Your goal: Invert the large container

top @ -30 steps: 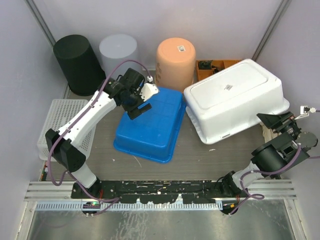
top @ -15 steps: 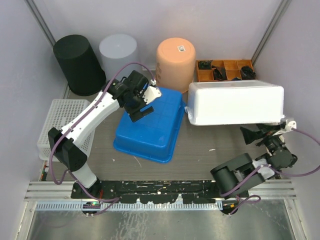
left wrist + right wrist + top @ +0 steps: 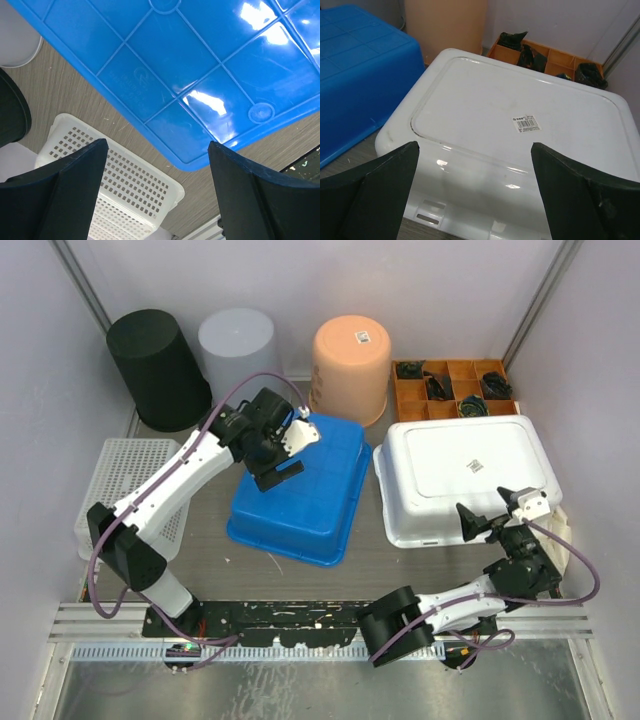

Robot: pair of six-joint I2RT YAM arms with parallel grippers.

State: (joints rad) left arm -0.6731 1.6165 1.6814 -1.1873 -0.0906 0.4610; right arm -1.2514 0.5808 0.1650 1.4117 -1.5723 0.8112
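The large white container (image 3: pixel 462 475) lies upside down on the table at the right, its labelled bottom facing up. It also fills the right wrist view (image 3: pixel 520 130). My right gripper (image 3: pixel 493 512) is open and empty, just in front of the container's near wall and not touching it; in its own view (image 3: pixel 475 150) the fingers stand wide apart. My left gripper (image 3: pixel 285 452) is open and empty above the upturned blue tub (image 3: pixel 300 490). In the left wrist view the gripper (image 3: pixel 157 150) hangs over the tub's corner (image 3: pixel 190 75).
A black bin (image 3: pixel 155 365), a grey bin (image 3: pixel 236 340) and an orange bin (image 3: pixel 350 365) stand upside down along the back. An orange parts tray (image 3: pixel 455 385) sits behind the white container. A white perforated basket (image 3: pixel 115 480) lies at the left.
The white container went from tilted on its edge to lying flat, bottom up. My right arm swung down toward the near edge and let go. The left arm hardly moved.
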